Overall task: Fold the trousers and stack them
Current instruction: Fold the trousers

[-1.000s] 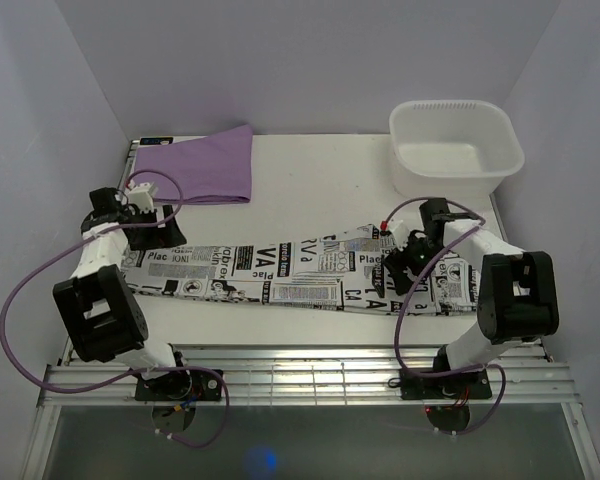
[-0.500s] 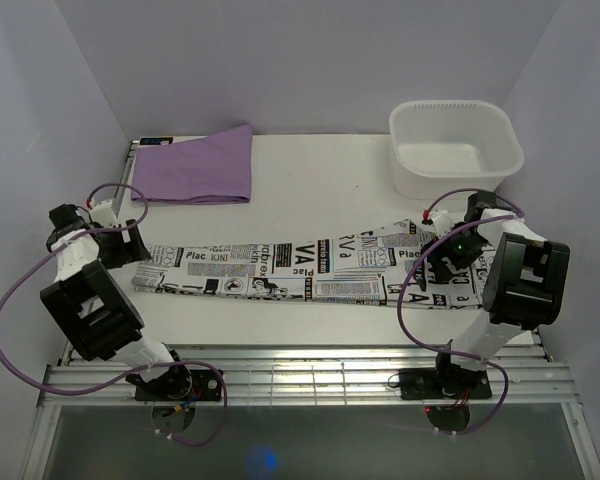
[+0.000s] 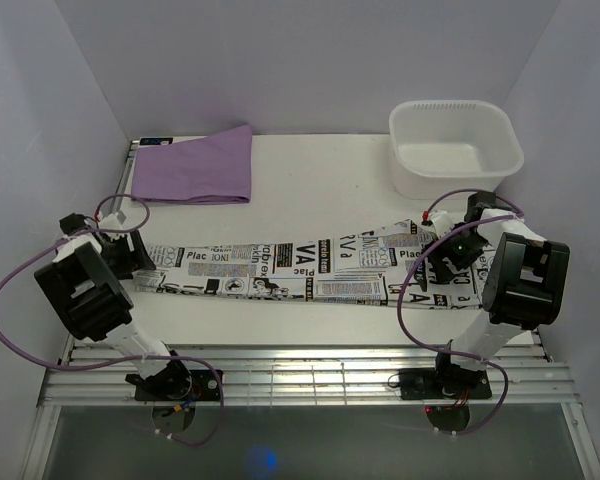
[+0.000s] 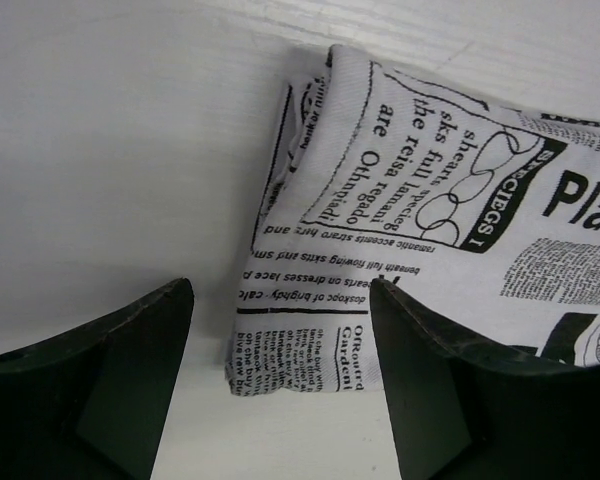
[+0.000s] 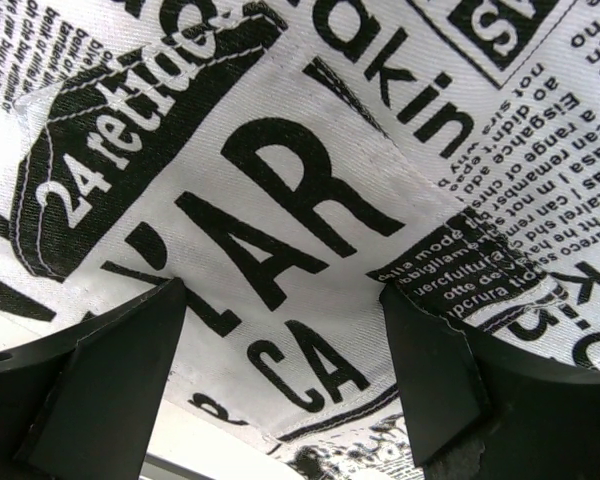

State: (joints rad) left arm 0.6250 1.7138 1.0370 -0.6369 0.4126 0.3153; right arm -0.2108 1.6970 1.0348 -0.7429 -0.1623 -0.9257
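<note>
White newsprint-patterned trousers (image 3: 300, 268) lie stretched in a long strip across the near half of the table (image 3: 320, 190). The left gripper (image 4: 280, 370) hovers wide open at the strip's left end, and the right gripper (image 5: 280, 375) is wide open over the right end; neither holds anything. The laying-flat step looks complete. Next, one gripper should pinch its end and carry it across for the fold.

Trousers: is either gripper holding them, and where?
Neither. Left gripper is open at one end of the trousers; right gripper is open over the other end.
</note>
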